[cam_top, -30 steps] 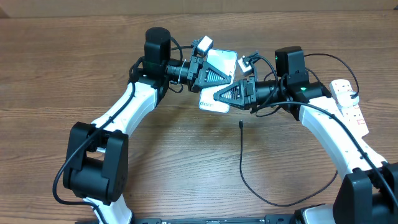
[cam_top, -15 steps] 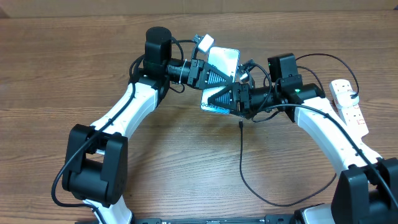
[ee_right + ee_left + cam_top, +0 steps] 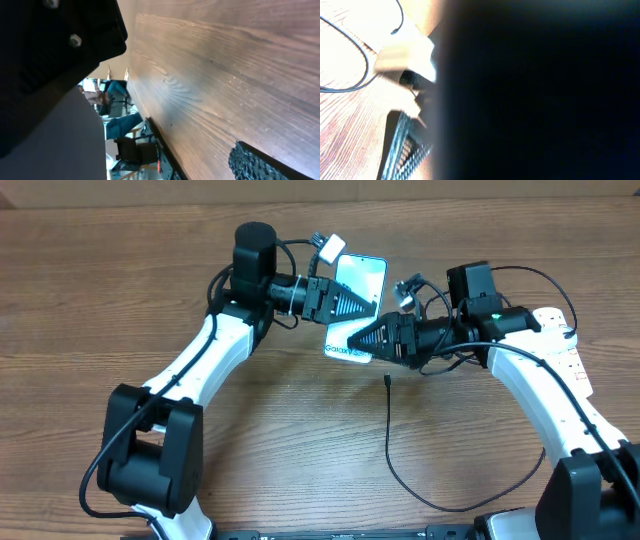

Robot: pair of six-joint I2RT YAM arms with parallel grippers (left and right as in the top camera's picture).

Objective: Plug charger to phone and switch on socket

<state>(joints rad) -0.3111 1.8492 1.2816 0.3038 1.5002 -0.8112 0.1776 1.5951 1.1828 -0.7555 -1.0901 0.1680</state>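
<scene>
Over the last second the right tool (image 3: 364,338) has sprung wide open. Its wrist view shows only wood grain between the fingers, so it holds nothing. It sits at the lower end of the phone (image 3: 362,275), and I can't tell whether it touches. The left tool (image 3: 350,302) is clamped on the phone, holding it tilted off the table (image 3: 100,280). That wrist view is mostly blacked out, so the overhead view has to guide things.

The charger (image 3: 388,440) lies loose in a long loop. Its connector tip (image 3: 387,380) rests on the wood just below the phone's lower edge, not plugged in. The socket (image 3: 577,365) lies at the far right, partly hidden under the right arm.

As I see it, the job now is to fetch that tip. The right tool should drop onto the connector body itself, not the limp cable behind it, and grip it in line with the cable run so it can be pushed straight in. Meanwhile the left should hold the phone steady with its port end facing down in the overhead view. The slack looks ample, so nothing should tug.
</scene>
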